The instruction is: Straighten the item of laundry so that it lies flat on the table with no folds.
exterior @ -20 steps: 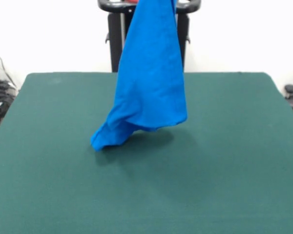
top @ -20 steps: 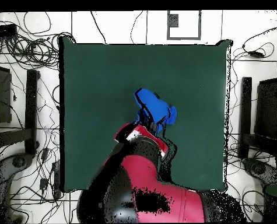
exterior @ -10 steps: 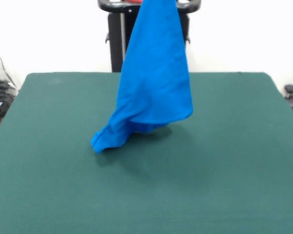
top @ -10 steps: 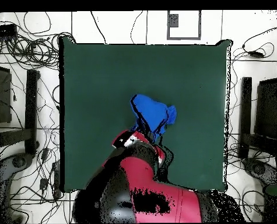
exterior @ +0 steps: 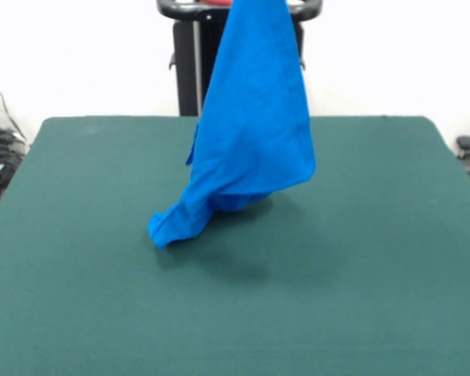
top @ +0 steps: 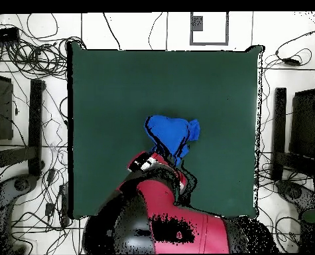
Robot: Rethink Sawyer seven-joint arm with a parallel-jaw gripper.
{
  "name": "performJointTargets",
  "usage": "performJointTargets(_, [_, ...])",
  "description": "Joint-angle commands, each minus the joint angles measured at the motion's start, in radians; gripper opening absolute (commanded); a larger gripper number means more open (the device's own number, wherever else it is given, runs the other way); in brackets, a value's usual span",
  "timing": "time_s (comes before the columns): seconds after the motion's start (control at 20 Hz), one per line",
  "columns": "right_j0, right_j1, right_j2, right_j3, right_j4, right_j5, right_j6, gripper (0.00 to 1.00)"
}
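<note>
The item of laundry (exterior: 251,133), a bright blue cloth, hangs in a tall cone from above the front view's top edge. Its lower left tip (exterior: 166,227) rests on the dark green table (exterior: 360,258), while its right hem hangs just above the felt. No lettering shows. In the overhead view the laundry (top: 170,131) is a bunched blue patch near the table's middle. The red and black arm reaches over the table's near side, and its gripper (top: 161,156) sits at the cloth's edge, shut on the cloth's top. The fingers themselves are hidden by the arm and the fabric.
A black stand (exterior: 189,55) rises behind the table's far edge in the front view. In the overhead view, cables and dark frames (top: 34,126) lie on the floor on both sides of the table (top: 107,80).
In the front view the hanging cloth has swung a little to the right and its right hem has lifted outward. Its lower tip stays on the table. The arm's end has shifted slightly left overhead.
</note>
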Motion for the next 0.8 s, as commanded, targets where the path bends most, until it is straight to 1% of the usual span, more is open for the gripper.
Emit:
performJointTargets(0.05, [0.002, 0.065, 0.111, 0.037, -0.016, 0.046, -0.076, 0.0])
performJointTargets(0.3, [-0.001, 0.08, 0.114, 0.047, -0.016, 0.026, -0.068, 0.0])
performJointTargets(0.8, [0.041, 0.083, 0.098, -0.037, -0.026, 0.152, -0.018, 0.0])
